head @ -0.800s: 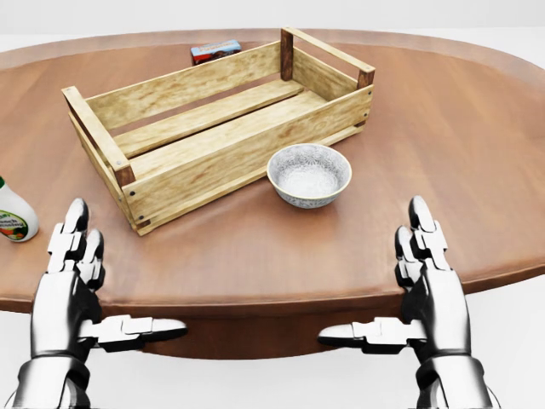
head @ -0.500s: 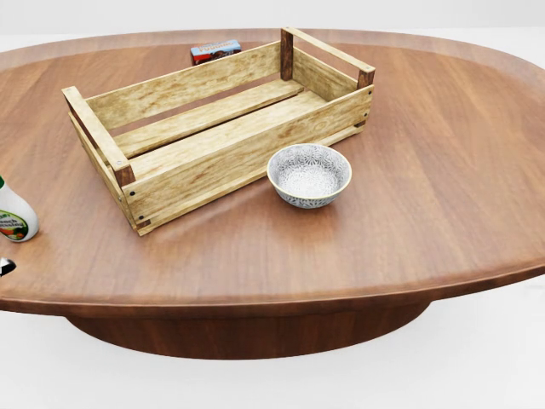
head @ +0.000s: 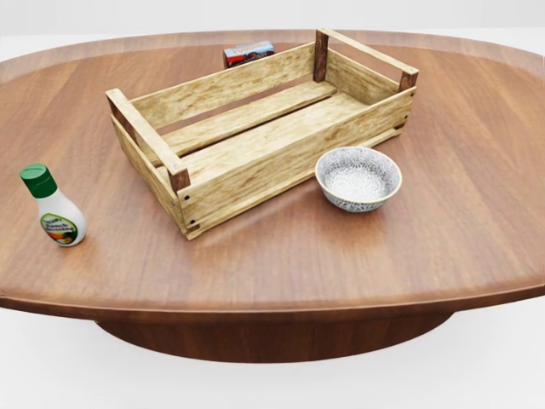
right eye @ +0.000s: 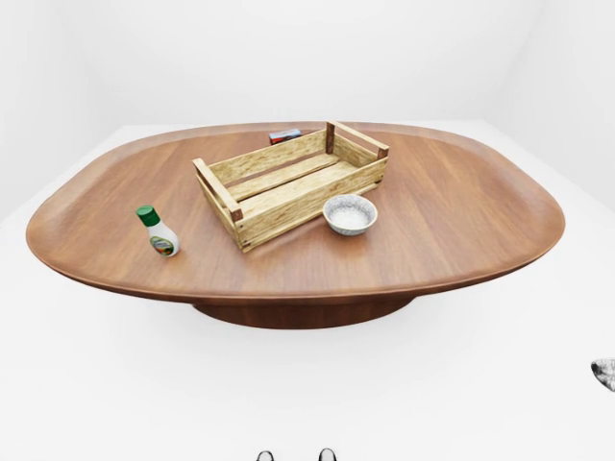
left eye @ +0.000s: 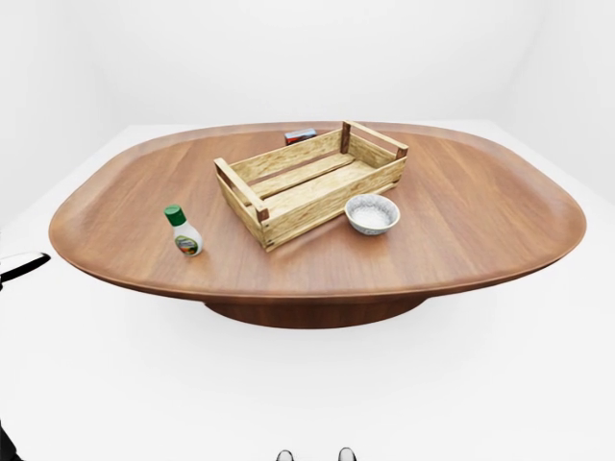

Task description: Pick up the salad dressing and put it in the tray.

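Robot hands barely show: a sliver of the left hand (left eye: 21, 266) pokes in at the left edge of the left-eye view, and a grey bit of the right hand (right eye: 605, 373) sits at the right edge of the right-eye view; the left one is at mid-height, close by the table's left edge, the right one is low down, well away from the table, and I cannot tell if their fingers are apart or together.

On the big oval wooden table (head: 477, 213) stands the salad dressing (head: 54, 207) — a small white bottle with a green cap; it is upright, near the left side of the table, close to the near edge, with nothing touching it.

To its right, well apart from it, sits the tray (head: 264, 128), a wooden crate with slat walls, turned at a slant; nothing lies inside it.

Just beside the tray's near long wall, toward the right, rests a small patterned bowl (head: 358, 178); it looks close to the wood but I cannot tell if it touches.

At the far side — behind the tray's far wall — lies a small red and blue box (head: 248, 53).
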You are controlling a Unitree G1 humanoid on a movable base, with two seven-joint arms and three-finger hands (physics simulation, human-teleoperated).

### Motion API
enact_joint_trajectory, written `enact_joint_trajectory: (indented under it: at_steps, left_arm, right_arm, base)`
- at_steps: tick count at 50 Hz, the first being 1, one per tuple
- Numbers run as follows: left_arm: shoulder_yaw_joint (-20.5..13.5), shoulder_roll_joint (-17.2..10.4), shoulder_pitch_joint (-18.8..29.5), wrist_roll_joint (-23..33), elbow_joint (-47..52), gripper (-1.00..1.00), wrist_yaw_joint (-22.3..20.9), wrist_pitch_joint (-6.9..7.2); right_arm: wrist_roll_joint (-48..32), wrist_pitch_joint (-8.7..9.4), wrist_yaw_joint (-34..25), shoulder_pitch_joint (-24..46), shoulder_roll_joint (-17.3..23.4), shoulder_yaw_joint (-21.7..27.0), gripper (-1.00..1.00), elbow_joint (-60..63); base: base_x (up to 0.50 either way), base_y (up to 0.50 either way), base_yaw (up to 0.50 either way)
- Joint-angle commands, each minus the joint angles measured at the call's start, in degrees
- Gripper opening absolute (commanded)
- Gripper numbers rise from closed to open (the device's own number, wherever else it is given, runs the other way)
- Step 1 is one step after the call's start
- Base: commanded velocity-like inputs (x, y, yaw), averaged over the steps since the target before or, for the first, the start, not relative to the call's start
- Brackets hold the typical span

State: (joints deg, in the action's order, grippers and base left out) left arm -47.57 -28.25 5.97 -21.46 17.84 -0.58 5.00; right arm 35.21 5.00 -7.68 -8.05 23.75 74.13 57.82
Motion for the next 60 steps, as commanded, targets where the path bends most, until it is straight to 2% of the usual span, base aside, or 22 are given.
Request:
enact_joint_trajectory:
  at_steps: [1, 3, 9, 12, 14, 20, 32, 36, 41, 53, 54, 55, 56, 58, 60]
  left_arm:
    - [-1.28, -1.32, -0.27, -1.05, -1.38, 1.00, 0.22, 0.00]
    - [-1.19, -1.31, -0.25, -0.85, -1.90, 1.00, 0.06, 0.00]
    - [-1.15, -1.32, -0.32, -0.57, -2.70, 1.00, 0.01, 0.00]
    - [-0.98, -1.37, -0.31, -0.27, -3.10, 1.00, 0.06, 0.00]
    - [-1.50, -1.49, -0.50, -0.63, -2.48, 1.00, 0.14, 0.00]
    - [-1.49, -1.42, -0.49, -0.55, -2.34, 1.00, 0.14, 0.00]
    - [-2.28, -1.74, -0.66, -0.67, -2.66, 1.00, -0.08, 0.00]
    - [-1.84, -1.62, -0.54, -0.53, -2.78, 1.00, -0.03, 0.00]
    - [-1.62, -1.53, -0.54, -0.40, -2.91, 1.00, -0.08, 0.00]
    - [-2.05, -1.57, -0.56, -0.36, -0.77, 1.00, 0.43, 0.00]
    - [-2.26, -1.58, -0.56, -0.54, -0.58, 1.00, 0.35, 0.00]
    - [-2.20, -1.56, -0.51, -0.36, -0.70, 1.00, 0.37, 0.00]
    - [-2.16, -1.51, -0.48, -0.34, -0.79, 1.00, 0.33, 0.00]
    - [-1.88, -1.43, -0.43, -0.02, -1.06, 1.00, 0.26, 0.00]
    - [-1.66, -1.39, -0.30, 0.05, -1.42, 1.00, 0.20, 0.00]
  right_arm:
    - [-13.34, 0.00, -6.13, 1.50, -1.28, -4.34, 1.00, 2.17]
    - [-17.42, 0.00, -7.81, 2.06, -2.23, -6.52, 1.00, 2.18]
    - [-22.28, 0.00, -11.12, 4.40, -4.08, -9.30, 1.00, 2.17]
    - [-19.04, 0.00, -11.43, 5.05, -4.96, -9.02, 1.00, 2.17]
    - [-17.61, 0.00, -10.46, 3.42, -4.58, -10.16, 1.00, 2.17]
    - [-10.38, 0.00, -6.68, 0.03, -3.52, -9.18, 1.00, 2.17]
    - [-10.34, 0.00, -6.37, -1.09, -3.56, -9.81, 1.00, 2.17]
    - [-14.34, 0.00, -6.68, -1.03, -3.18, -11.44, 1.00, 2.17]
    - [-24.59, 0.00, -11.17, 0.82, -5.12, -14.65, 1.00, 2.17]
    - [-31.52, 0.00, -17.23, 3.96, -8.01, -15.07, 1.00, 2.17]
    - [-30.95, 0.00, -17.47, 4.24, -8.09, -14.42, 1.00, 2.17]
    - [-19.96, 0.00, -19.06, 6.81, -8.79, -8.02, 1.00, 2.17]
    - [-12.94, 0.00, -17.19, 6.47, -7.88, -5.14, 1.00, 2.17]
    - [-9.58, 0.00, -11.97, 2.55, -6.31, -5.86, 1.00, 2.17]
    - [-4.59, 0.00, -9.20, 0.95, -5.57, -5.29, 1.00, 2.17]
  base:
    - [0.08, 0.50, 0.00]
    - [0.08, 0.50, 0.00]
    - [0.10, 0.50, 0.00]
    - [0.22, 0.50, 0.00]
    - [0.32, 0.43, 0.00]
    - [0.48, 0.22, 0.00]
    - [0.50, 0.11, 0.00]
    - [0.50, 0.16, 0.00]
    - [0.39, 0.42, 0.00]
    - [0.32, 0.49, 0.00]
    - [0.32, 0.49, 0.00]
    - [0.50, 0.00, 0.00]
    - [0.50, 0.00, 0.00]
    - [0.50, 0.00, 0.00]
    - [0.50, 0.00, 0.00]
